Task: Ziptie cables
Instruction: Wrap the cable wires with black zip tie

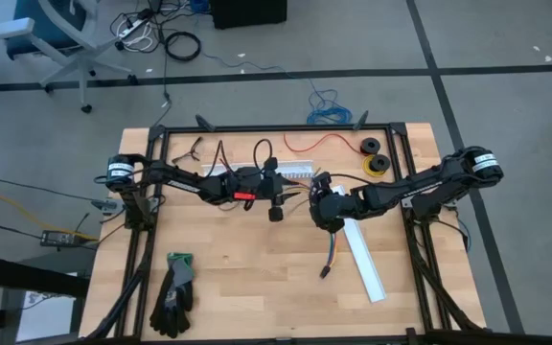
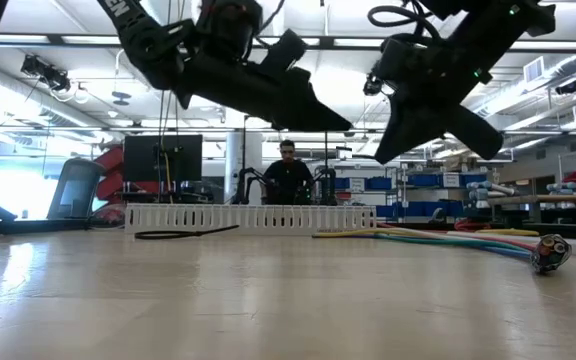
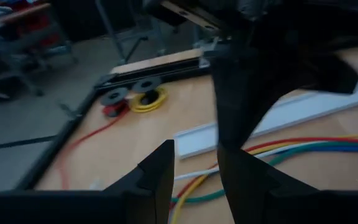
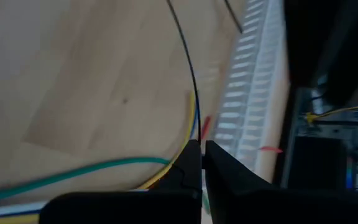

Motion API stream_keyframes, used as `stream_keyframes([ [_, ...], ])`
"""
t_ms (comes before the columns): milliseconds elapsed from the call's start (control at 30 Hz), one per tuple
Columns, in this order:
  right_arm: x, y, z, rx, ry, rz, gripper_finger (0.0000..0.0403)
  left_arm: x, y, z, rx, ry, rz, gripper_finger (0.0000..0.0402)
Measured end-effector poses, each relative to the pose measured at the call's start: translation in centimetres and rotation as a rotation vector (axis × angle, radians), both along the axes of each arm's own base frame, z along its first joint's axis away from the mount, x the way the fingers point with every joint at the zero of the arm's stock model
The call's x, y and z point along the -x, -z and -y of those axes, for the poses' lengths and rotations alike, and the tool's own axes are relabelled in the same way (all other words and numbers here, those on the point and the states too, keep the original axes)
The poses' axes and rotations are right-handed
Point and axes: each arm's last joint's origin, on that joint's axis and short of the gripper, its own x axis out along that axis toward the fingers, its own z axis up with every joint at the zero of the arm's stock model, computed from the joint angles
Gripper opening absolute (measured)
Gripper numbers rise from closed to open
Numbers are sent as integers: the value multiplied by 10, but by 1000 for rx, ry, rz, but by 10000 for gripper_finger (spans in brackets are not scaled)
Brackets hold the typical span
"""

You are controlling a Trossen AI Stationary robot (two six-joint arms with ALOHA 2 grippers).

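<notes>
The cables (image 1: 332, 251) are a bundle of yellow, green, blue and red wires lying on the table right of centre. Their dark connector (image 2: 550, 250) rests on the wood near the front. My left gripper (image 3: 194, 174) hangs above the table's middle (image 1: 281, 203), open, with the wires (image 3: 303, 148) showing below its gap. My right gripper (image 4: 202, 152) hangs close beside it (image 1: 322, 203), shut and slanting down over the bundle's far end. A thin black strand (image 4: 188, 74) runs up to its fingertips. In the low view both grippers (image 2: 340, 125) (image 2: 390, 150) are clear of the table. My right gripper's shut fingertips (image 4: 191, 163) stand where the black strand and a yellow wire (image 4: 195, 124) end in the right wrist view. The fingers hide that spot, so I cannot tell whether they touch either one. My left gripper touches nothing.
A white slotted channel (image 1: 295, 171) lies along the far side, and a plain white channel piece (image 1: 364, 259) lies right of the cables. Wire spools (image 1: 374, 158) and a long red wire (image 1: 324, 142) are at the far right. Black gloves (image 1: 173, 292) lie near left. A person (image 2: 288, 170) sits beyond the table.
</notes>
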Motion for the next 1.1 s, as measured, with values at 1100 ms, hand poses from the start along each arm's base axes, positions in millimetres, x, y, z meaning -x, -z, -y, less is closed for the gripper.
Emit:
stream_keyframes([
  [1100, -9, -28, 3, -533, 81, -3, 0, -10, -15, 65, -206, -241, -211, 133],
])
